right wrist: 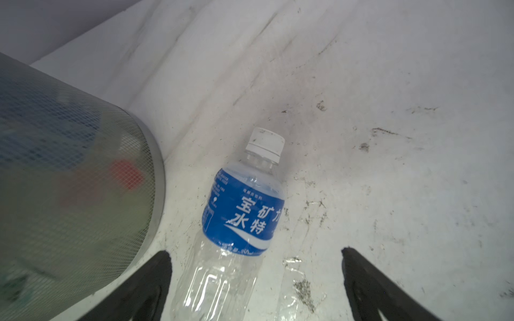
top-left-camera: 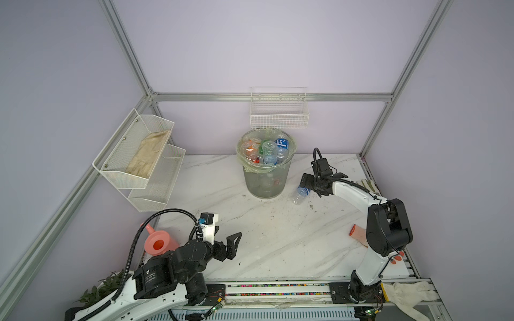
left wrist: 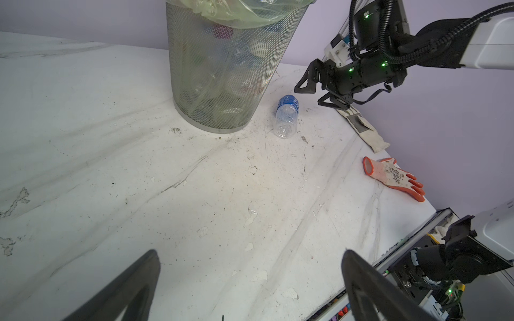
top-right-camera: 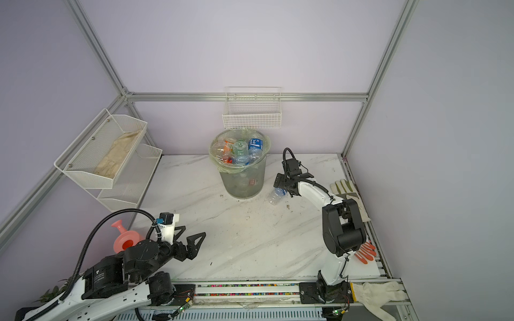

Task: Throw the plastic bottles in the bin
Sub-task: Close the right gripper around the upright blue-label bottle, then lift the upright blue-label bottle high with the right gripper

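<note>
Scene: One bottle (right wrist: 236, 222) lies on its side on the table (top-left-camera: 250, 236), just beside the foot of the bin (top-left-camera: 264, 183). No other bottle shows outside the bin.
Bin: It is heaped to the rim with bottles (top-left-camera: 268, 151), and a wire basket (top-left-camera: 279, 116) hangs just above its far rim.
Right jaws: They are spread wide and hold nothing. They hang close over the lone bottle, one on each side of its clear lower body in the right wrist view.
Left jaws: They are wide apart and empty, well above the table and well apart from the bin.
Step in hand: Judged to be the pick-up of this bottle.
Doing it well: Come straight down so the jaws close across the bottle's width, ideally on the blue label band, where the wall looks stiffer. The jaw nearer the bin has little room, so keep it off the mesh.
Grip: Close gently, because thin clear plastic is likely to buckle or squirt out.
Drop: Lift well above the rim, stay under the basket and let go over the lowest spot in the heap.
Risk: A bottle set on the crown may roll back off.
</note>
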Robot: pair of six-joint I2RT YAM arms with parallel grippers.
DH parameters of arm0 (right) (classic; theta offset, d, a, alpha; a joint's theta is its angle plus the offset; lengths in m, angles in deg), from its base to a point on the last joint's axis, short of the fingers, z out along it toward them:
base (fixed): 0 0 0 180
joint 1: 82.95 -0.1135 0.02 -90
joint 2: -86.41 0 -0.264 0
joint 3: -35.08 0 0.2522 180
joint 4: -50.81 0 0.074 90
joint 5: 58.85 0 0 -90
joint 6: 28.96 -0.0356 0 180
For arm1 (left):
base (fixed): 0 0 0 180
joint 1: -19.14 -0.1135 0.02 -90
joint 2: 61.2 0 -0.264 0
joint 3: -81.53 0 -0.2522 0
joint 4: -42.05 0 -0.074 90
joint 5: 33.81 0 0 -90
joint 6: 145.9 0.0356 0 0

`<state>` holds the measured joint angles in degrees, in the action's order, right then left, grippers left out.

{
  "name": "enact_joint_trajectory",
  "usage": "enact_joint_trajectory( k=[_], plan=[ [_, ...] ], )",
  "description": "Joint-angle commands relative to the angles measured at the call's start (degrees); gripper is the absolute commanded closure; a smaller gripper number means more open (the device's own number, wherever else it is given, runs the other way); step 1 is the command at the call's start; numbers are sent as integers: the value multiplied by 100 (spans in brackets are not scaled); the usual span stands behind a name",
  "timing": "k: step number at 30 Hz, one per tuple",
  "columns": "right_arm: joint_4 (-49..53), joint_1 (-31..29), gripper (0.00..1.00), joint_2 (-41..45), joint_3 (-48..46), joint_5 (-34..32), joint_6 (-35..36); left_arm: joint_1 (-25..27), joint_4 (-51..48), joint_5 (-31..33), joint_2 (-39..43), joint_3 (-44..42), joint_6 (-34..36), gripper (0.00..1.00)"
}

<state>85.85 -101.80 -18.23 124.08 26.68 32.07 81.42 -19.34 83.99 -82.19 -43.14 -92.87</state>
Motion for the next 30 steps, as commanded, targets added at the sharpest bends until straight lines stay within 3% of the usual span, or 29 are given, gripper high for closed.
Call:
enact_joint_trajectory(
  k=[1, 6, 15, 22, 27, 30],
  plan=[
    [-185, -2, 3, -284, 45, -24, -124, 30, 157, -15, 183, 133, -102, 0],
    [-362, 0, 7, -604, 125, -59, -196, 30, 157, -15, 182, 133, -83, 0],
    [-412, 1, 62, -236, -187, -135, -118, 30, 131, 34, 227, 160, -31, 0],
    [21, -2, 65, 1027, 44, -524, 25, 30, 115, 43, 202, 225, 3, 0],
    [-289, -108, 64, 2371, 851, -276, 136, 30, 128, 77, 126, 271, 0, 0],
    [-595, -192, 64, 2563, 1524, -70, 198, 30, 184, 78, 72, 273, 14, 0]
  ],
)
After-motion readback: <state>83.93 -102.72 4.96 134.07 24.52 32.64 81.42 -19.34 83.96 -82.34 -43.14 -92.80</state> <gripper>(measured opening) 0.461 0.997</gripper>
